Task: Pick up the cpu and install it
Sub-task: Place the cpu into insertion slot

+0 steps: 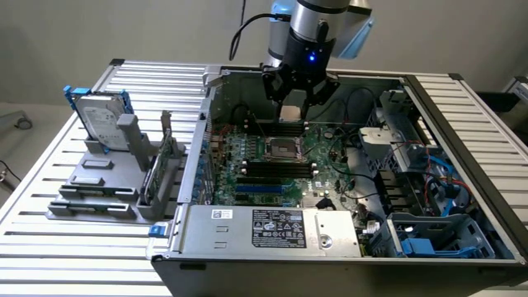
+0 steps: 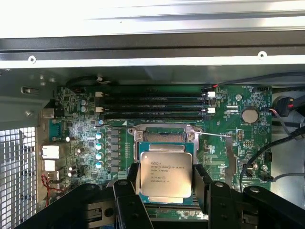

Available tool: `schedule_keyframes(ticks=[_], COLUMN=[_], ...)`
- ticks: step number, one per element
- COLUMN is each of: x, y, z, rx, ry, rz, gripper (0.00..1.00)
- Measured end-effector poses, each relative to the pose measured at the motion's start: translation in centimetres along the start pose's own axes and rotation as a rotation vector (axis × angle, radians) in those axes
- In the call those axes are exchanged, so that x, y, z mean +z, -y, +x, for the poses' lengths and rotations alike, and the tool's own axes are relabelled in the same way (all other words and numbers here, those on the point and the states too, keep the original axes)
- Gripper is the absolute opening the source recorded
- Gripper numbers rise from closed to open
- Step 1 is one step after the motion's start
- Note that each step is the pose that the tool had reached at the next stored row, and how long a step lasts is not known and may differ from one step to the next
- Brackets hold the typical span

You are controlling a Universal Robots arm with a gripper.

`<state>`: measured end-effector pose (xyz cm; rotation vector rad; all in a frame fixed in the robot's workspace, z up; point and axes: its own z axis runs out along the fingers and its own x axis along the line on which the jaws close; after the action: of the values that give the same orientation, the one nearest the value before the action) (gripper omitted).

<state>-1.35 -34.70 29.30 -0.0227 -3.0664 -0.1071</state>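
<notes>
Gripping the cpu (image 2: 166, 175) by two opposite edges, your jaws hold it flat over the motherboard (image 2: 224, 143); the open socket (image 2: 162, 136) sits below, slightly offset.

Open computer case (image 1: 330, 275), green motherboard (image 2: 76, 119), hard drive (image 1: 101, 117), slatted table (image 1: 74, 247)

You'll find the cpu (image 2: 166, 177) is a small, flat, square chip with a pale silver-grey metal lid and lines of dark print across the lid's face. It lies level with the lid turned up toward the wrist camera. The gripper (image 2: 166, 188) clamps it by two opposite edges. It hangs clear above the green motherboard (image 1: 330, 170), close by the socket frame (image 2: 162, 136), and is not yet seated in it.
</notes>
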Motion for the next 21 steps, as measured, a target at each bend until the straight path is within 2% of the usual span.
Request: schedule_keyframes(ticks=[4,21], x=[0.01,0.48], y=[0.0,0.03], z=[0.0,-0.04], rx=[0.009,0.314], ry=[0.0008,0.022], rz=[-0.0005,-0.0231], gripper=[0.54,0.54])
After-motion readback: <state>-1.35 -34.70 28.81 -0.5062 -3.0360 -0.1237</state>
